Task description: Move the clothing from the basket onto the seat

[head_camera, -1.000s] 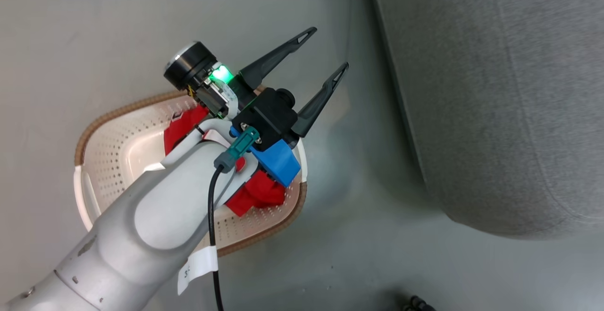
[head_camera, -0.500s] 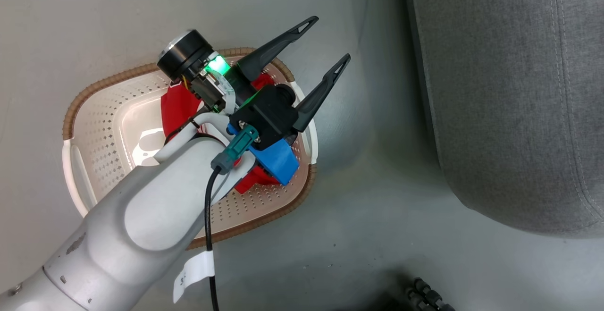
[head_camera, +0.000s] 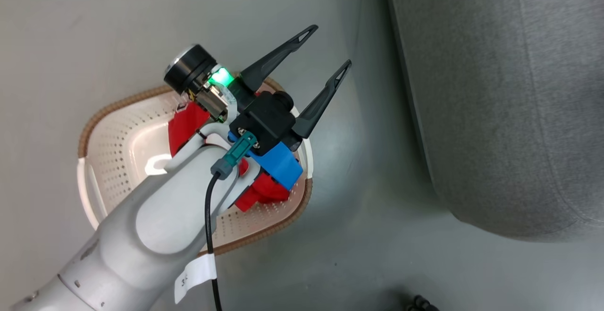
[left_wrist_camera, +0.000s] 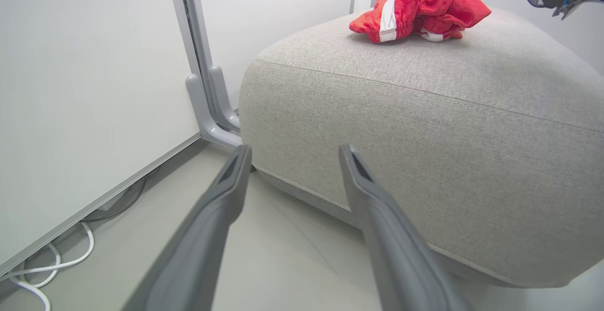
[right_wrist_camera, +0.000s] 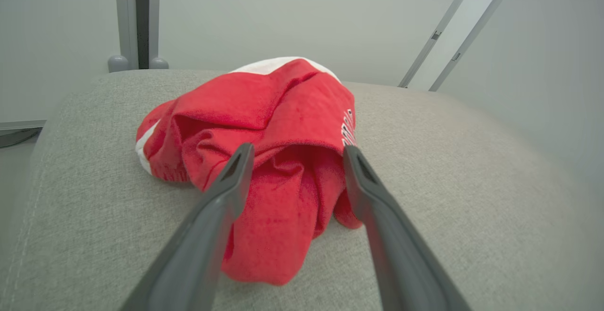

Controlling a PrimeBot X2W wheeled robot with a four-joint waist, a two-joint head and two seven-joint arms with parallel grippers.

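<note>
A red jersey (right_wrist_camera: 264,108) was just dropped on the seat (right_wrist_camera: 448,169) by the wide-spread right gripper (right_wrist_camera: 297,149), and a second jersey (head_camera: 186,124) is left in the basket (head_camera: 115,160) under the left arm.

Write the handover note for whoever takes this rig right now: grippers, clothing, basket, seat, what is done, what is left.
Grippers: the left gripper is open and empty, held above the basket. The right gripper is open over the seat, gripping nothing.
Things: one red garment lies bunched on the seat, in front of the right gripper. A second red garment lies in the basket, partly hidden by the left arm.
Done: one garment is on the seat.
Left: pick the second red garment out of the basket and lay it on the seat.
</note>
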